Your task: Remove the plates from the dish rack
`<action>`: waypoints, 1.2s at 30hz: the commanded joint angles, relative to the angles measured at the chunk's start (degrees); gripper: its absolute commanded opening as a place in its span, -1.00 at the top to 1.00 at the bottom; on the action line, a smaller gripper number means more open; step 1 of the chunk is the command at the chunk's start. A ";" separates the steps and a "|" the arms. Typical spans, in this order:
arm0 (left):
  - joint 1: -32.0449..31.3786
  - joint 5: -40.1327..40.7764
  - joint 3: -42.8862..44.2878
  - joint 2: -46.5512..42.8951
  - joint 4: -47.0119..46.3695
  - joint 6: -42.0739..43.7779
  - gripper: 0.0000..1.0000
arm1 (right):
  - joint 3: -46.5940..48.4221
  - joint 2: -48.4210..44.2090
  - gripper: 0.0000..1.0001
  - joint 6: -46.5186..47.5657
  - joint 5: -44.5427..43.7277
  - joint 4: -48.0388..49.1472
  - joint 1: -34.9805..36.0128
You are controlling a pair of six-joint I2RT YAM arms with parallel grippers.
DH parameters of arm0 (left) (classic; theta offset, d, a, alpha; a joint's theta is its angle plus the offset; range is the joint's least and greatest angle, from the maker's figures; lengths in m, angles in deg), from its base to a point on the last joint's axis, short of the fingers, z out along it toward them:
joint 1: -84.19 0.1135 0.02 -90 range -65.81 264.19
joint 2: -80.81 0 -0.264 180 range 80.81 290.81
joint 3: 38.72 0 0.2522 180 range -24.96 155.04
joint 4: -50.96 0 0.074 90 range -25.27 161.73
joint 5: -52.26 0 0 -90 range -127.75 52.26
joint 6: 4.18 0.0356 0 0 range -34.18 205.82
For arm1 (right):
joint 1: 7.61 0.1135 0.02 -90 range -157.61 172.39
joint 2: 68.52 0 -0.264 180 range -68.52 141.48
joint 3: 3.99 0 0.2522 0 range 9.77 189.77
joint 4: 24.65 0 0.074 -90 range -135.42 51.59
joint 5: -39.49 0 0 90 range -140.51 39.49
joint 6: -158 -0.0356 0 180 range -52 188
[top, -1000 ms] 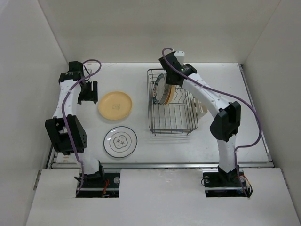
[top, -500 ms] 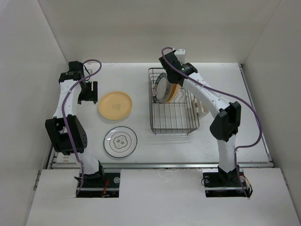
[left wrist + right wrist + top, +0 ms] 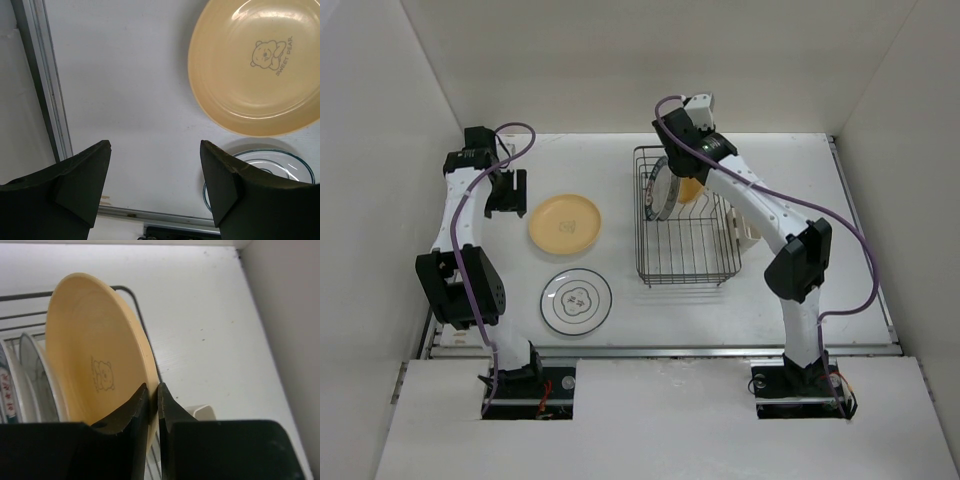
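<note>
"How was the right gripper?"

"Clamped on the rim of a yellow plate, which stood upright in the rack. The left gripper hung with fingers apart over the white table."

"And around?"

"White walls. A teal-rimmed plate stood beside the clamped one. Left of the rack, a second yellow plate and a dark-rimmed plate lay flat."
</note>
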 commanded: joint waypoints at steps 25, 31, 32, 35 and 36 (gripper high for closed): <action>0.21 -23.91 6.93 -5.74 6.06 3.88 -0.46 | -0.81 -11.87 1.00 31.25 -27.46 30.37 1.35; 0.21 -34.26 7.46 -7.49 8.43 6.08 -0.52 | 0.42 -12.92 1.00 31.86 -25.80 32.56 1.35; 0.21 -35.59 7.46 -8.28 8.44 6.08 -0.52 | 0.42 -12.92 1.00 31.86 -23.70 32.56 1.87; 0.21 -40.07 7.46 -9.08 6.51 5.04 -0.61 | 0.42 -14.33 1.00 29.59 -18.25 31.87 3.54; 0.21 -40.87 7.46 -9.86 5.81 4.25 -0.64 | 1.81 -14.33 1.00 27.23 -11.62 26.90 4.68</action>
